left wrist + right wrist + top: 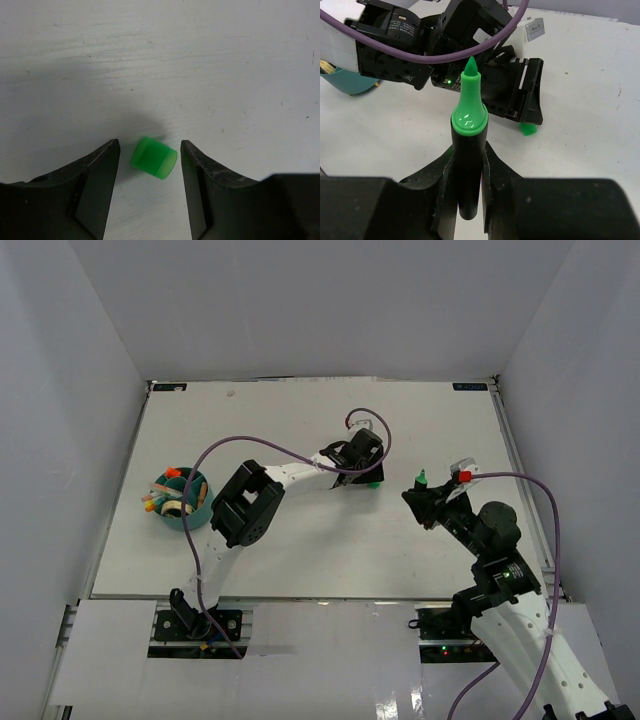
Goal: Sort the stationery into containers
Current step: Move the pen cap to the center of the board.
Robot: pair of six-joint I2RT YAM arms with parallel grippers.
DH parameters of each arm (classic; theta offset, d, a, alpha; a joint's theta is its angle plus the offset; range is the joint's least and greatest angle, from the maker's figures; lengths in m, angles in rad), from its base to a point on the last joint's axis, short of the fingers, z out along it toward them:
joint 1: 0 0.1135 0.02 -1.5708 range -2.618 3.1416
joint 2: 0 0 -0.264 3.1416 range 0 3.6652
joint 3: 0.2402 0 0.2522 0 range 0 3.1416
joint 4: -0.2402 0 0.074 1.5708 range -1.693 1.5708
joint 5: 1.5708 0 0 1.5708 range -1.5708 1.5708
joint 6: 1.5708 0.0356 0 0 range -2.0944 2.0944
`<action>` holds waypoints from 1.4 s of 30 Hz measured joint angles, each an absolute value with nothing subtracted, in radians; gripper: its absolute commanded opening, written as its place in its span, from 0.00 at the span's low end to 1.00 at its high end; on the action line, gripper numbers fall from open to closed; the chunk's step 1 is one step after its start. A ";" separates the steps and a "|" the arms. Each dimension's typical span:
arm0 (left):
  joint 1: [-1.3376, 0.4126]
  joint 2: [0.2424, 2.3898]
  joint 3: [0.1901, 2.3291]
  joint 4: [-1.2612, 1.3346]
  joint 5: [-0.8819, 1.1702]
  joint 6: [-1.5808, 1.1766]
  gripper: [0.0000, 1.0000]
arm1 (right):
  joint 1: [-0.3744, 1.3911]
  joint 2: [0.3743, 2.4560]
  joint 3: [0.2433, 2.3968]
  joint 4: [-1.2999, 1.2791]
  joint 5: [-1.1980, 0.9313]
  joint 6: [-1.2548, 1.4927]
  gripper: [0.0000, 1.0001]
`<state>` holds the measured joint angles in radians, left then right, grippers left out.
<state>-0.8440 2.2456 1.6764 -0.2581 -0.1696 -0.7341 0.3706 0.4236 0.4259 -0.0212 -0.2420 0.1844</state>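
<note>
Left gripper (150,148) is straddling the green cap (154,158) on the table (200,60), jaws spread, not touching. The right gripper (468,167) is pinching the uncapped green marker (468,115). Risk: cap rolling away under an off-centre squeeze.

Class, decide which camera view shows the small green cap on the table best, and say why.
The left wrist view: the green cap lies large and unobstructed between the left pincer's open jaws. The top external view shows only a green speck; the right wrist view shows a sliver under that pincer.
</note>
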 measured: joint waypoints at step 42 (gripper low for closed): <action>-0.892 2.047 1.368 -0.235 -0.248 -0.603 0.27 | 0.371 0.327 0.394 -0.081 -0.265 0.202 0.08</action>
